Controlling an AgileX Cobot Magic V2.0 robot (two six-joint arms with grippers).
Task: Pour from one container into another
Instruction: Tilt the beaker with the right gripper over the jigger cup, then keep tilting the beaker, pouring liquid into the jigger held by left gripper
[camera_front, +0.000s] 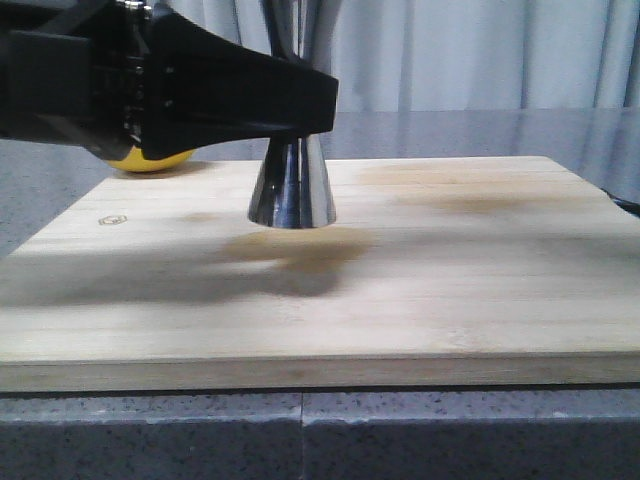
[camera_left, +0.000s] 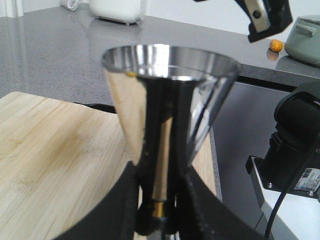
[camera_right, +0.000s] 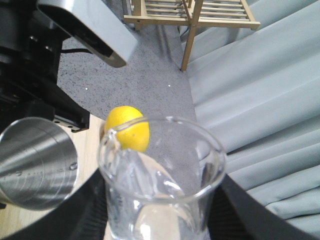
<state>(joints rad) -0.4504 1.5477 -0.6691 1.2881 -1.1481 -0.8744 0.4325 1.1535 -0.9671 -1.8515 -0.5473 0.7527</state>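
— Right gripper (camera_right: 160, 220): what's it doing?
— Clenched around the glass beaker (camera_right: 162, 185), black fingers on either side of its wall, low centre of the right wrist view. The beaker looks tipped well over toward the jigger, something clear inside.
— And the jigger (camera_front: 291, 185)?
— Held upright above the wooden board (camera_front: 450, 290), centre of the front view, long axis vertical. The left gripper (camera_left: 160, 220) grips it at the narrow brass-banded waist, steadying it.
— Which way from the beaker?
— In the right wrist view the jigger's open mouth sits at lower left, just beside the beaker's rim and below it. I'd judge the pour needs a tilt toward that side.
— Anything else around?
— A lemon (camera_right: 128, 128) lies behind the jigger, with grey speckled countertop (camera_front: 300, 440) under the board and pale curtains (camera_front: 470, 50) behind.
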